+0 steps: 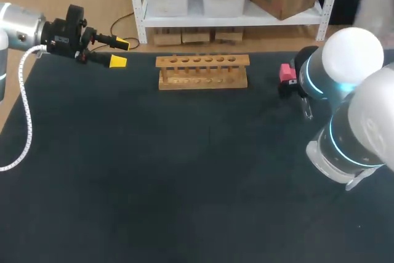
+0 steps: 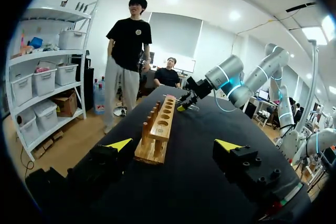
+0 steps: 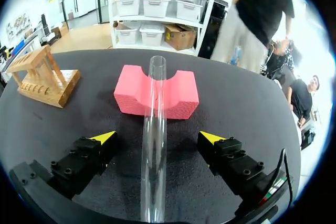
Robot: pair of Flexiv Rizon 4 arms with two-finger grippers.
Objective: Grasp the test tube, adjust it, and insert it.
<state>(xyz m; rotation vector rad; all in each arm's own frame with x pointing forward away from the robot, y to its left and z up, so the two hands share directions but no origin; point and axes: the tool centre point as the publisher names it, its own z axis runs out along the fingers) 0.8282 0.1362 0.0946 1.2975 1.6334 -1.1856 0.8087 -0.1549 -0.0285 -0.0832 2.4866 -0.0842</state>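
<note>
Pink foam (image 3: 178, 95) propped the tube (image 3: 155, 145) so my right gripper (image 3: 157, 138), fingers (image 3: 104, 138) released, straddled it; left gripper (image 2: 174, 144) hung open, empty.

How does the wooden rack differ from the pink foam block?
The wooden rack is brown with a row of round holes on top; the pink foam block has one curved notch. The rack's holes are empty, while the test tube rests in the block's notch. Both sit on the dark table.
</note>
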